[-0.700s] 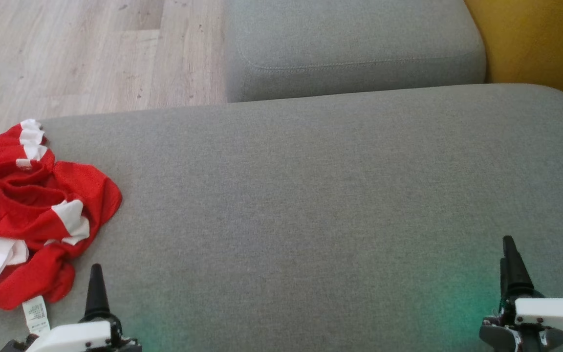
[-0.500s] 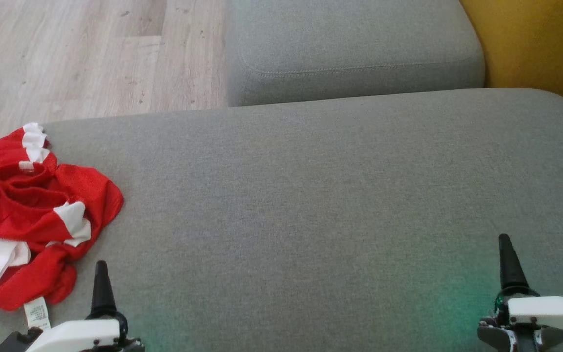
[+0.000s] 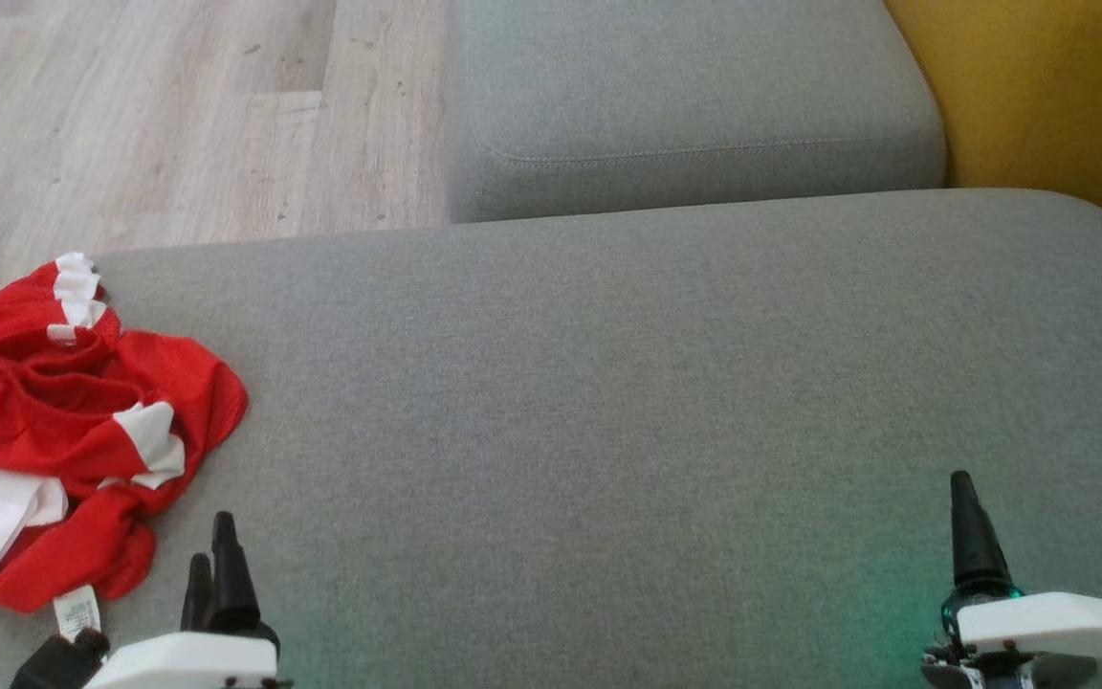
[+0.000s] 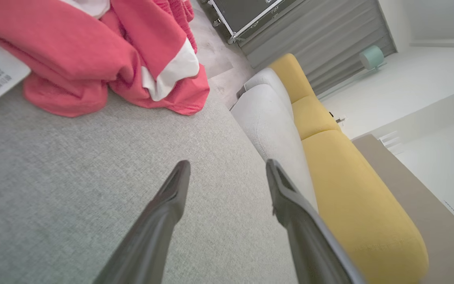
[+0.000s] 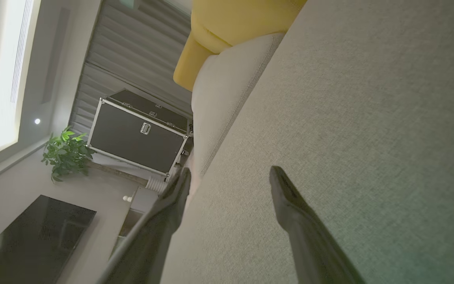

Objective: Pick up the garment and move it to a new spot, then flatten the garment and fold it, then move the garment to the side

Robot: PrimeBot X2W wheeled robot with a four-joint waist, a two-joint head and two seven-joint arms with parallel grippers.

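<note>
Two grippers wait low over the wide grey cushion [image 3: 608, 383], both with fingers spread wide and holding nothing: the left gripper [image 3: 211, 544] at the lower left of the head view, the right gripper [image 5: 231, 170] at the lower right. The garment [image 3: 73, 431], red mesh with white patches, lies crumpled at the left edge of the frame. Its white care label [image 3: 77, 612] trails just beside the left gripper. Wooden floor [image 3: 130, 115] shows upper left, a yellow seat [image 3: 1039, 86] upper right.
</note>
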